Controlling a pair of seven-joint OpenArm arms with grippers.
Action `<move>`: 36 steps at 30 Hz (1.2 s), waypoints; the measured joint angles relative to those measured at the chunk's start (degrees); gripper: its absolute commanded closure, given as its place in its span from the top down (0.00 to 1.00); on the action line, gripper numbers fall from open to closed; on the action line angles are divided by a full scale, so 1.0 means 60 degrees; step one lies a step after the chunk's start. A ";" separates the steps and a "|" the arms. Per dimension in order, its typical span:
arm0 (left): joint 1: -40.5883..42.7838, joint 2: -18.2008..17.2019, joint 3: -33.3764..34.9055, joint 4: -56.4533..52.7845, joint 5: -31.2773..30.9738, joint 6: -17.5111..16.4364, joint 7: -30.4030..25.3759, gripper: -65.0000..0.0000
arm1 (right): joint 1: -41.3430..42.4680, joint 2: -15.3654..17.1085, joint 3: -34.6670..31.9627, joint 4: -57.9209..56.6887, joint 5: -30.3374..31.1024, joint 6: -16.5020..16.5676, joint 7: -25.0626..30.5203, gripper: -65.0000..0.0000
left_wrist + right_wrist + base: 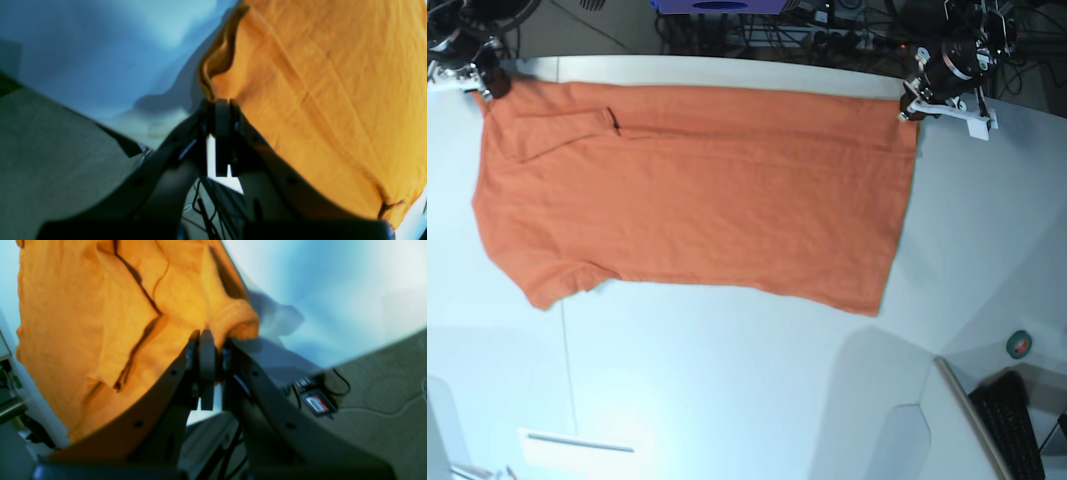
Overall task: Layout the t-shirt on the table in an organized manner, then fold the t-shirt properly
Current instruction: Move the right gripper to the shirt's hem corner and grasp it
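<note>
The orange t-shirt [707, 190] lies spread across the far half of the white table [727, 380], hem to the right and sleeves to the left. One sleeve [557, 130] is folded over onto the body near the far edge. My left gripper [911, 103] is shut on the far right corner of the cloth, and in the left wrist view the left gripper [218, 103] pinches the t-shirt [317, 83] at its edge. My right gripper [487, 85] is shut on the far left corner; in the right wrist view the right gripper [208, 336] clamps the bunched t-shirt [83, 323].
A green tape roll [1020, 344] and a black keyboard [1017, 420] sit off the table's lower right. Cables and gear crowd the space behind the far edge. A small red-labelled device [317, 403] lies on the carpet. A thin dark seam [567, 370] crosses the tabletop.
</note>
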 measured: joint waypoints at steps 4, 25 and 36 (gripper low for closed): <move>0.0040 0.0007 0.0000 0.0000 -0.0004 0.0004 0.0004 0.00 | -0.0091 0.0000 0.0000 0.0011 -0.0004 -0.0004 0.0000 0.00; 0.0033 0.0186 -0.1100 0.0015 -0.0044 -0.0022 -0.0029 0.59 | -0.0576 -0.0514 0.0882 0.1042 -0.0022 -0.0011 -0.0011 0.45; -0.0561 0.0073 -0.3723 0.1198 -0.0011 -0.0040 0.1158 0.95 | -0.0186 0.0237 0.0492 0.2430 -0.0244 -0.0044 -0.0175 0.45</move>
